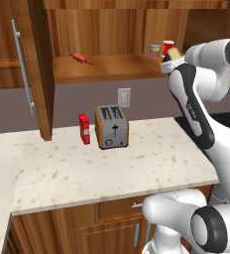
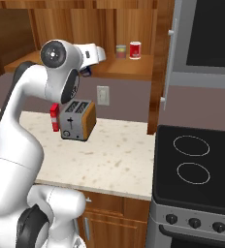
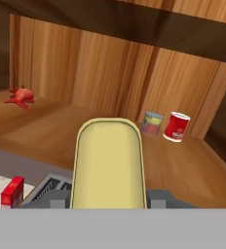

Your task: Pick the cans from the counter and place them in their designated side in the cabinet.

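can in hand: yellow-topped can [image 3: 110,165] sits right between the gripper [image 1: 169,60] fingers, clamped tight, up at the cabinet shelf [image 1: 112,67] edge
look: pale yellow lid
other can: grey-green one [image 3: 152,123] beside red cup [image 3: 176,126]

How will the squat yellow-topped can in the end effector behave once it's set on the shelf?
The squat yellow-topped can looks rigid, so it probably won't deform in the shut end effector. Its low, wide shape should sit stably upright on the wooden cabinet shelf. On its side it would likely not roll.
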